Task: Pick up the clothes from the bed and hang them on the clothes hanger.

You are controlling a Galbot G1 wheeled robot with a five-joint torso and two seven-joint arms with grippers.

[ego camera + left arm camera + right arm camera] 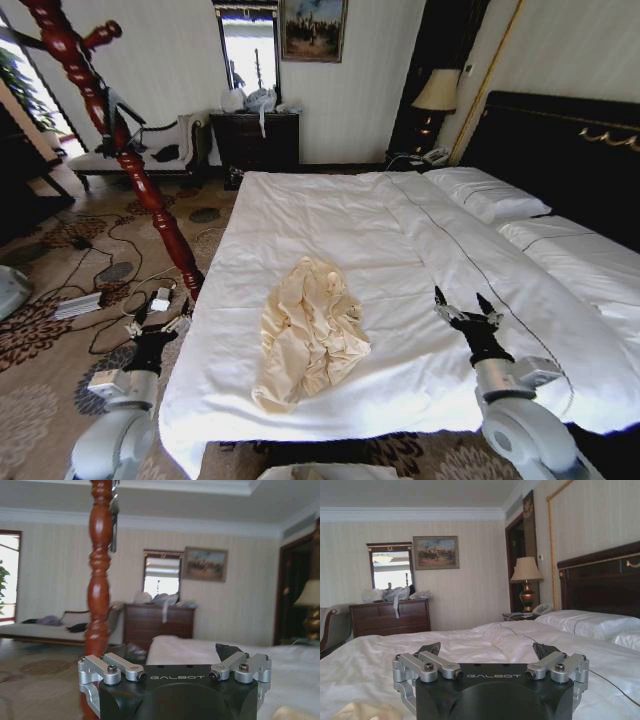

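Note:
The clothes (310,330), a crumpled cream-yellow garment, lie on the near part of the white bed (330,215); a corner shows in the right wrist view (357,713). My right gripper (464,307) hovers open over the sheet to the right of the garment, apart from it, with nothing between its fingers (487,650). My left gripper (157,322) is open beside the bed's left edge, near the foot of the wooden coat stand (99,575). A thin dark shape (113,108) hangs on the stand; I cannot tell whether it is the clothes hanger.
The red-brown coat stand (150,190) leans across the left side. Cables and a power strip (78,304) lie on the patterned carpet. Behind stand a dark dresser (255,140), a bench (130,150) and a lamp (437,95). White pillows (490,195) rest against the dark headboard (570,150).

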